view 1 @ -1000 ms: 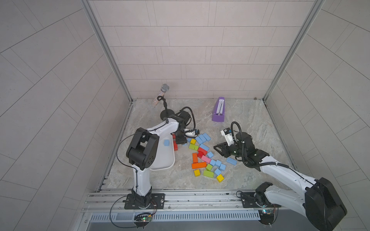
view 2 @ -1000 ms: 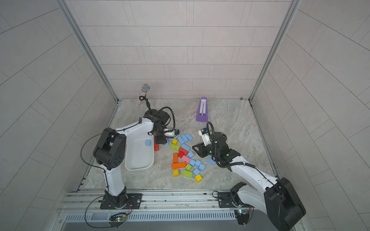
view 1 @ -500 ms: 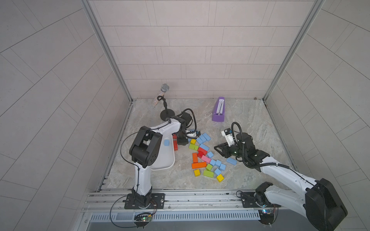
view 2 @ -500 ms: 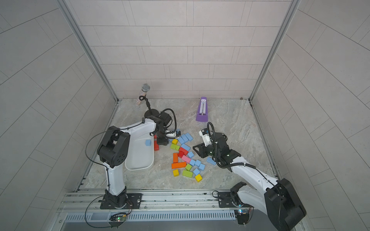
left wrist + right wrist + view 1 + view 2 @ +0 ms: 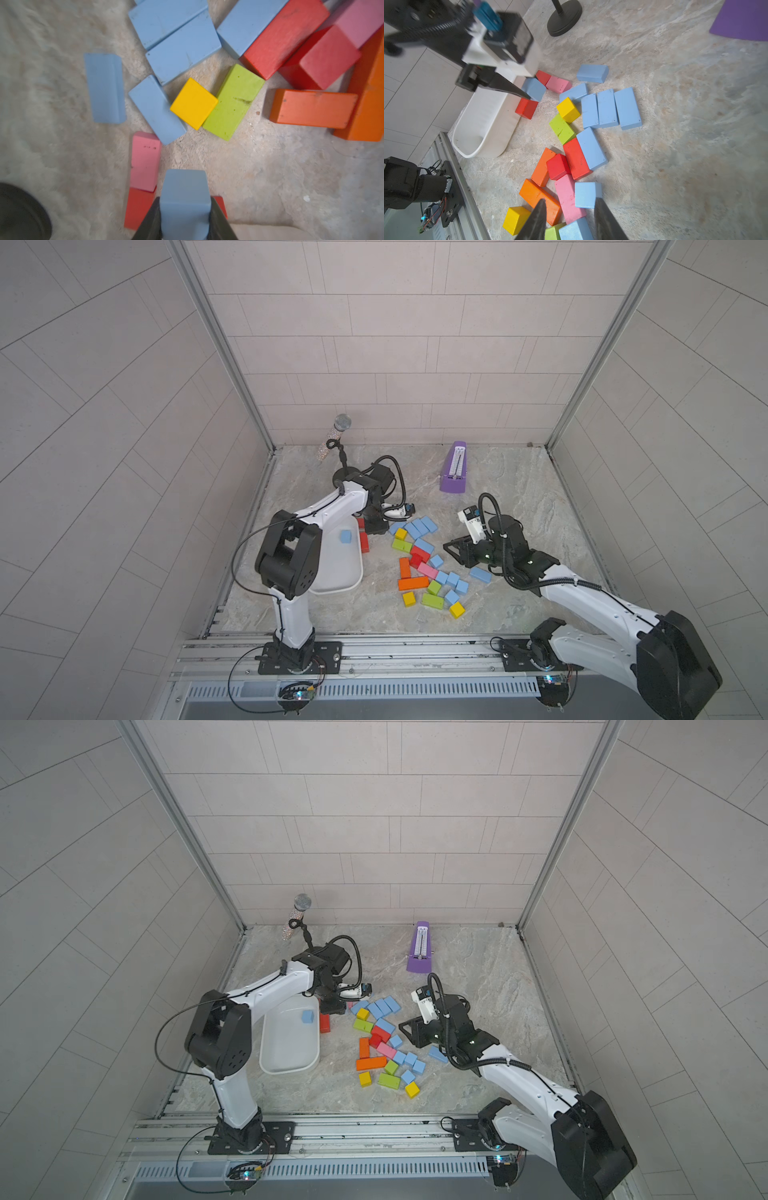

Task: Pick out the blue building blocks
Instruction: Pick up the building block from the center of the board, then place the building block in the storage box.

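built of glossy white link shells (image 5: 332, 506) between chunky black joint housings (image 5: 289, 560) on both arms. strung with thin black cables (image 5: 232, 564) and fitted with a white wrist camera box (image 5: 471, 524) each. footed on black base plates (image 5: 299, 657) with silver screws, tipped with tapered black fingers (image 5: 536, 220).

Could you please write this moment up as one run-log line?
left gripper: shut on blue block | right gripper: open, empty | white tray: one blue cube inside
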Available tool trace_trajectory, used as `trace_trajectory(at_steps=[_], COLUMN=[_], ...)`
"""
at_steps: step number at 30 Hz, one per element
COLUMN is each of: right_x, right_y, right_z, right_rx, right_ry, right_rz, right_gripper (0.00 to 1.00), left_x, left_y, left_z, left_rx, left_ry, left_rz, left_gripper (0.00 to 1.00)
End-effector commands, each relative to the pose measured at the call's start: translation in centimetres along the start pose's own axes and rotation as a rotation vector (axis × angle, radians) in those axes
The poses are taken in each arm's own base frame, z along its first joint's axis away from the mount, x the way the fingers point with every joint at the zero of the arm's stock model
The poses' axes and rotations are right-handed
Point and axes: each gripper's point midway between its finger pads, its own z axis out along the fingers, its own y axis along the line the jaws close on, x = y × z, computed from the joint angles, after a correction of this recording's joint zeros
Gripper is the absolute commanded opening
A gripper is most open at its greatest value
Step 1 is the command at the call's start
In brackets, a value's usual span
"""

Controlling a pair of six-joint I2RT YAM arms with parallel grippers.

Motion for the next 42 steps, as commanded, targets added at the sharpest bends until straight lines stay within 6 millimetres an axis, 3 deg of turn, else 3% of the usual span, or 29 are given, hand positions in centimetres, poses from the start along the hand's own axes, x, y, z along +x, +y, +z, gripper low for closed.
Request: trace_trajectory(at_steps=[1,4,7,10,13,17,25,42], right_x=[-1.8,-3.4,-3.7,-3.2,-2.8,-3.1,-3.1,-2.3], right_y=[1.7,4.2,7.1,9.1,9.9,10.5,10.2,9.4], right_z=[1.2,3.0,5.0,6.6,7.7,7.9,7.6,7.5], right_rx=[-0.015,-0.055,-0.121,-0.161,-0.164,-0.174,-0.15,-0.125], right_ry=[-0.025,-0.036,-0.007,0.041,0.072,0.062,0.049,0.066], right_rz=[-0.049,-0.084,-0.133,-0.174,-0.184,-0.175,-0.167,-0.174], right_gripper=[0.4,0.4,0.4,0.4,0.39,0.4,0.4,0.4], left_x=[2.8,6.6,10.5,13.5,14.9,15.0,15.6,13.3], left_y=[-1.0,-1.3,-1.7,-1.4,-1.3,-1.4,0.9,1.6], left_z=[-3.7,-5.0,-5.3,-4.7,-3.4,-1.4,1.0,2.2], left_rx=[0.009,-0.004,0.01,-0.001,-0.012,-0.022,-0.026,0.005], left_ry=[-0.011,0.01,0.013,0.01,0.02,-0.003,0.024,-0.045], left_rz=[-0.007,-0.044,-0.085,-0.135,-0.13,-0.076,-0.072,-0.081], left_gripper=[0.28,0.28,0.27,0.27,0.29,0.29,0.32,0.35])
